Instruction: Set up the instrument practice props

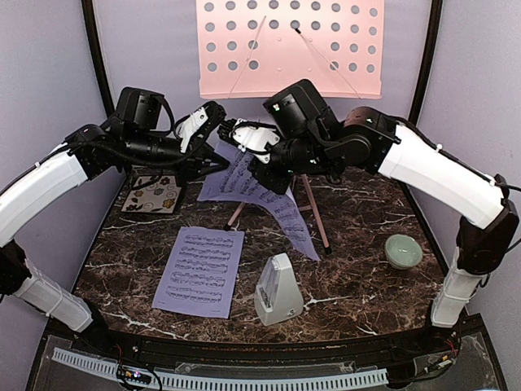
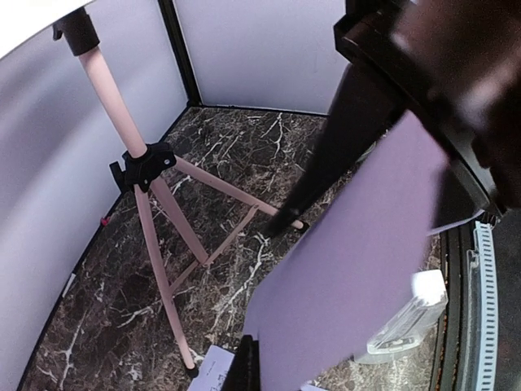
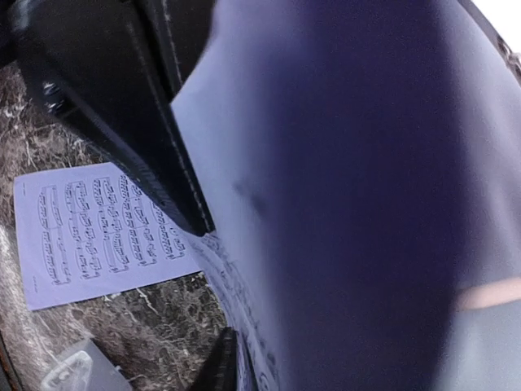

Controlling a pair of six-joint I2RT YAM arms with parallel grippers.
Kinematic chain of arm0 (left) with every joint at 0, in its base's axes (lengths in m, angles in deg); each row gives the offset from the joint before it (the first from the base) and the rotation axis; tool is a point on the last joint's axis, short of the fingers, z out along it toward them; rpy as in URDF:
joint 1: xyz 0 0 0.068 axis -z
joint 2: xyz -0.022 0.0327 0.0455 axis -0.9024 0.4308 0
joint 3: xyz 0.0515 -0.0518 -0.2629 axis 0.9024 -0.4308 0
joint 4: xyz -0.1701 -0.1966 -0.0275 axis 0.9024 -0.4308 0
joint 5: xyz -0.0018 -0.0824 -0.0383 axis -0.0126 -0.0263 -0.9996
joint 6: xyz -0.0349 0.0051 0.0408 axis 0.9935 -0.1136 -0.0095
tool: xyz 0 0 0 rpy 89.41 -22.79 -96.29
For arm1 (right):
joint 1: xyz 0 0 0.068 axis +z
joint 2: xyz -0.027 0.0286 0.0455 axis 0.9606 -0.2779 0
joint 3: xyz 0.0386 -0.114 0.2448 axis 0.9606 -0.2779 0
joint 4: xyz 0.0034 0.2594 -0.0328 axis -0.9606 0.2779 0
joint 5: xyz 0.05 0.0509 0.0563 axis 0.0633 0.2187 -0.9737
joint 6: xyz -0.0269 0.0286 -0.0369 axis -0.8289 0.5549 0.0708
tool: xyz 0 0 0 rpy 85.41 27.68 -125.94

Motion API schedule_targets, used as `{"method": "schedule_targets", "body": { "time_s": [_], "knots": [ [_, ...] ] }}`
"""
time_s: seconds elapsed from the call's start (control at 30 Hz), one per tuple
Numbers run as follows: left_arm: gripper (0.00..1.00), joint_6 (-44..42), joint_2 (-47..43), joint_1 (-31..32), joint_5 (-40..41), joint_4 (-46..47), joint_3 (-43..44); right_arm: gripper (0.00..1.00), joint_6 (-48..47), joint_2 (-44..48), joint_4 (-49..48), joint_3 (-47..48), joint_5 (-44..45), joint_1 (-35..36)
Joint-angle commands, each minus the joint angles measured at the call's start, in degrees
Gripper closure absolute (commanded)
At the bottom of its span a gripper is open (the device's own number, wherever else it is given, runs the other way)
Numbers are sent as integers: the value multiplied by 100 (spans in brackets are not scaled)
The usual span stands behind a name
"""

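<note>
step: sheet-music page (image 1: pixel 244 175) to music stand (image 1: pixel 289 49)
left gripper (image 2: pixel 264 293): pinching page
right gripper (image 3: pixel 213 285): grip unclear
next: raise both ends level

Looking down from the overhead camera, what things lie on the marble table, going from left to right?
floral coaster → flat sheet-music page → metronome → pale green bowl

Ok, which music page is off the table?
The page pinched in the left pincer, draped in mid-air before the stand. The other page lies flat on the table, by the metronome.
</note>
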Motion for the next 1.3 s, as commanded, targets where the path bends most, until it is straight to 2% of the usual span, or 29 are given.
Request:
{"method": "schedule_targets", "body": {
  "time_s": [0.0, 0.03, 0.1, 0.13, 0.23, 0.33, 0.47, 0.57, 0.73, 0.8, 0.97, 1.03, 1.1, 1.17, 1.2, 1.27],
  "knots": [
    [82, 57, -356, 47, 368, 211, -160, 97, 26, -40, 68, 122, 400, 59],
    [69, 227, -528, 30, 595, 472, -399, 100, 57, -15, 40, 133, 402, 59],
    [38, 595, -866, -145, 707, 1038, -1003, 100, 85, 86, -67, 92, 237, 55],
    [31, 804, -987, -308, 560, 1202, -1177, 100, 75, 181, -150, 30, 97, 47],
    [24, 1200, -1260, -801, 253, 1655, -1641, 100, 204, 619, -696, -377, -439, -6],
    [19, 1362, -1515, -989, -86, 2130, -2079, 100, 513, 1119, -1263, -733, -1073, -127],
    [18, 1732, -1695, -1129, -637, 2848, -2594, 100, 891, 1528, -1845, -1036, -1661, -368],
    [18, 2142, -1796, -1294, -1528, 3641, -2960, 100, 1163, 1746, -2212, -1122, -2061, -588],
    [18, 3167, -1587, -1303, -2172, 5218, -3124, 100, 1708, 1979, -2842, -1329, -2819, -819],
    [14, 3655, -1375, -1301, -2436, 5837, -3052, 100, 1947, 2005, -3054, -1412, -3023, -852],
    [11, 4498, -1028, -1191, -2598, 6964, -2939, 100, 2225, 1953, -3347, -1402, -3281, -866],
    [12, 4570, -926, -1073, -2564, 7091, -2834, 100, 2300, 1913, -3442, -1368, -3337, -872],
    [15, 4517, -795, -888, -2611, 6987, -2651, 100, 2385, 1855, -3534, -1351, -3402, -872],
    [23, 4606, -687, -772, -2625, 7138, -2538, 100, 2476, 1809, -3633, -1358, -3473, -872],
    [29, 4756, -642, -751, -2639, 7371, -2547, 100, 2522, 1793, -3660, -1370, -3485, -872],
    [47, 5142, -602, -744, -2607, 7815, -2599, 98, 2564, 1787, -3684, -1421, -3443, -874]
  ]
}}
